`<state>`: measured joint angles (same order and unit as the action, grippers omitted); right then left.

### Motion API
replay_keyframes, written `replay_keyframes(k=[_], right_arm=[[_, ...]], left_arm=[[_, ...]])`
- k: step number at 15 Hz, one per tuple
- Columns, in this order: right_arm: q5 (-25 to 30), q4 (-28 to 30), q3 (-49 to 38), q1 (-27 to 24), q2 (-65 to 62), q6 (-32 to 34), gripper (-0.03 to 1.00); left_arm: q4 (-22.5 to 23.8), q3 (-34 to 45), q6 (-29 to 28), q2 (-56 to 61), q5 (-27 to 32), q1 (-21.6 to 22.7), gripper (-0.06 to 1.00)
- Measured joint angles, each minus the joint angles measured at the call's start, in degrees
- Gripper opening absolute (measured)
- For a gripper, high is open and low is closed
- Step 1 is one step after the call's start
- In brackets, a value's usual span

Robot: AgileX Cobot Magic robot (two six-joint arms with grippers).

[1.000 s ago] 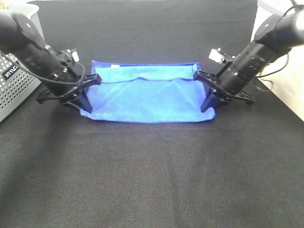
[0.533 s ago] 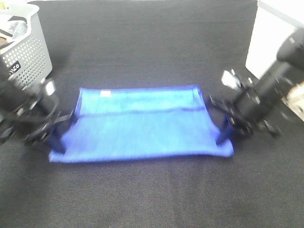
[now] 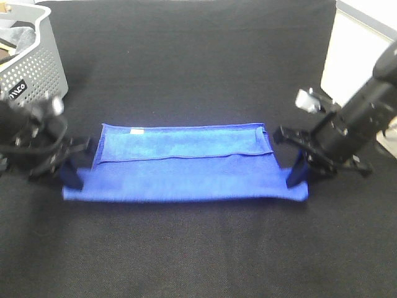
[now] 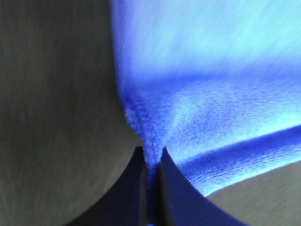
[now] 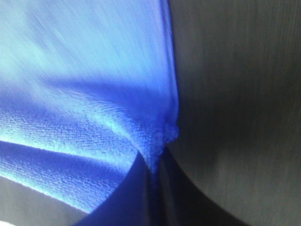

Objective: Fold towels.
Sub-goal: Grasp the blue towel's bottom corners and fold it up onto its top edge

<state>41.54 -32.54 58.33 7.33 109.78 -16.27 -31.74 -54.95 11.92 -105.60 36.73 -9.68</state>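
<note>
A blue towel (image 3: pixel 186 167) lies spread wide on the black table, its far edge folded over toward the near edge. My left gripper (image 3: pixel 72 176) is shut on the towel's near left corner. My right gripper (image 3: pixel 297 175) is shut on the near right corner. The towel is pulled taut between them. In the left wrist view the towel (image 4: pixel 197 94) bunches into the closed jaws of the left gripper (image 4: pixel 151 170). In the right wrist view the towel (image 5: pixel 80 89) is pinched the same way in the right gripper (image 5: pixel 154 167).
A grey perforated basket (image 3: pixel 31 59) with items inside stands at the back left. A white surface (image 3: pixel 350 56) borders the table at the right. The black tabletop (image 3: pixel 186 248) stretches toward the front.
Both grippers have pulled the towel's corners apart and toward the front. The towel is now wider, flatter and nearer the front than a second ago.
</note>
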Motion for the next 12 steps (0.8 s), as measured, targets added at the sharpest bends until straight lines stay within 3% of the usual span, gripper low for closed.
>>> replay_keyframes(k=[12], right_arm=[[3.2,3.6,29.2,0.0,14.2,0.0,0.0]], left_arm=[[3.4,-24.4,-3.2,-12.4,0.1,0.0,0.01]])
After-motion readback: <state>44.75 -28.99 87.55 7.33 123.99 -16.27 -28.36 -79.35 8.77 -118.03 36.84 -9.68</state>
